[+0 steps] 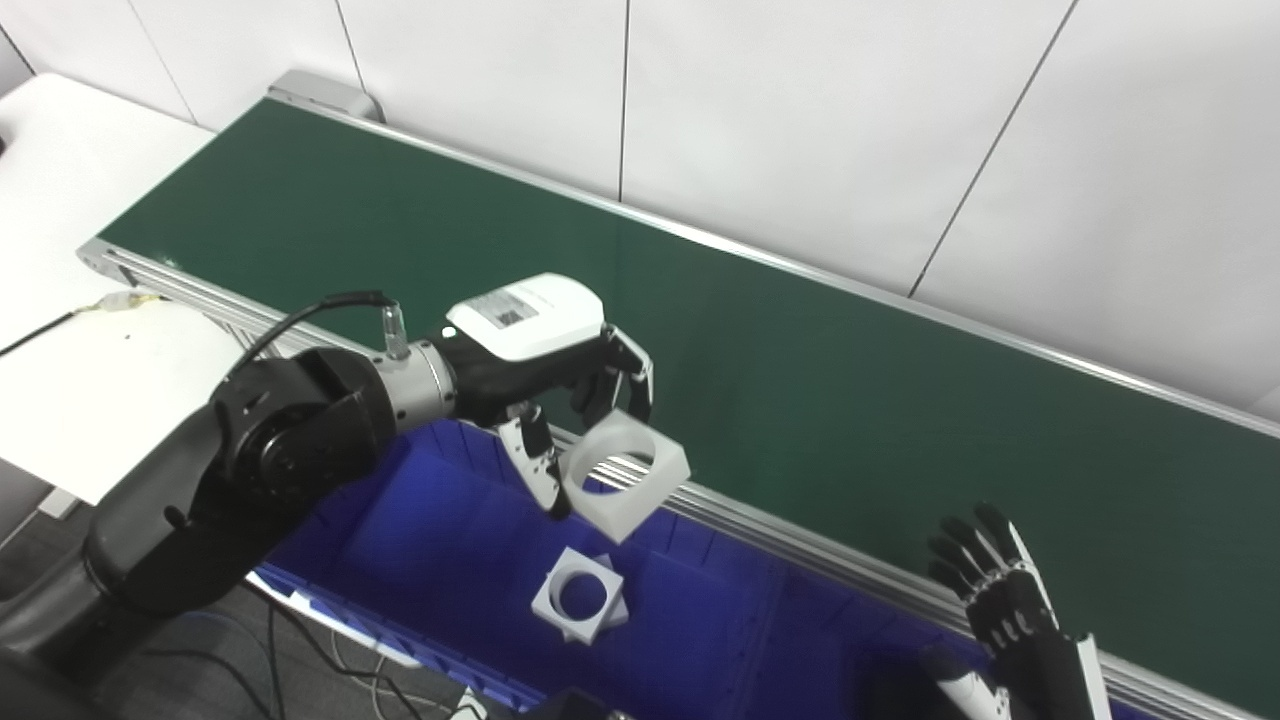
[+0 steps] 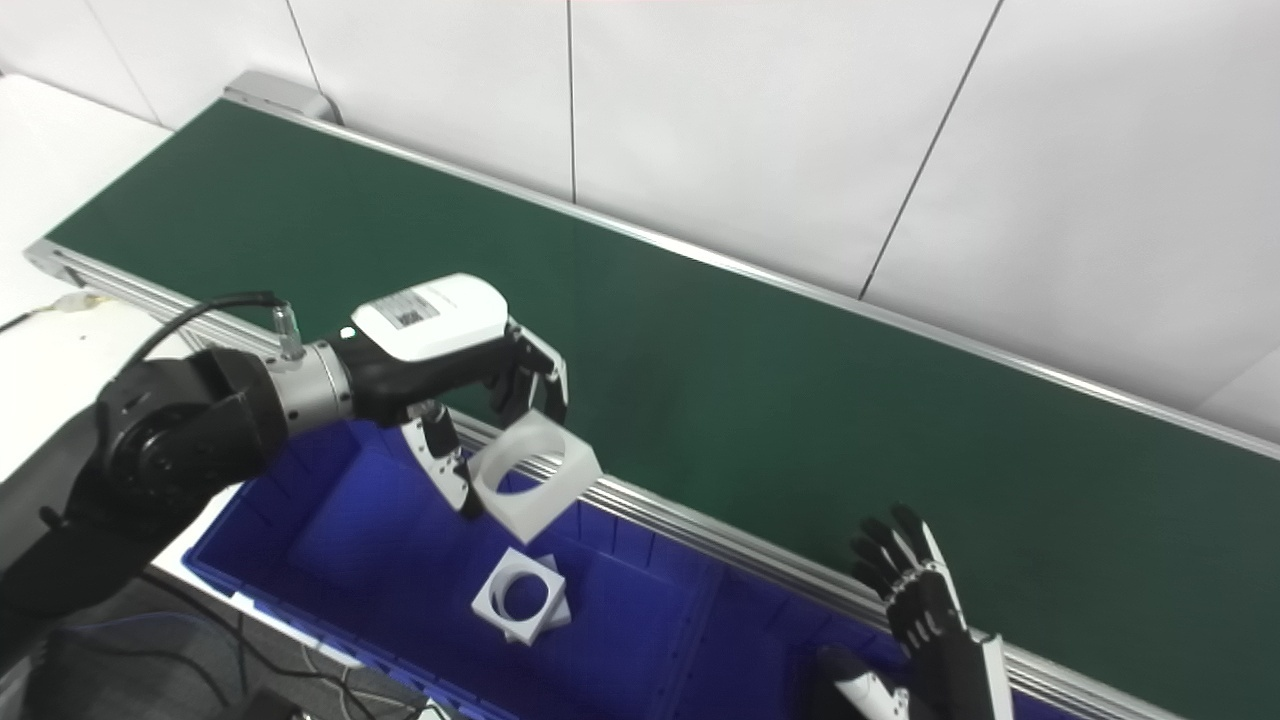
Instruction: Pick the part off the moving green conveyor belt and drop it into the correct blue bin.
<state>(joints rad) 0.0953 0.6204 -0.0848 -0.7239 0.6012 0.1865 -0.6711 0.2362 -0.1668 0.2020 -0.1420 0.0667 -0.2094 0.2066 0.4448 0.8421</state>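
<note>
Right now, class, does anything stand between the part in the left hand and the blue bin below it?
Nothing visible does. The left hand holds the white square ring part in the air over the blue bin. Open space lies beneath it, and parts already dropped lie on the bin floor just below.

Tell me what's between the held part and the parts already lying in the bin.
Nothing: in both eye views only open air and bare blue bin floor separate the white part in the left hand from the stacked parts below.
</note>
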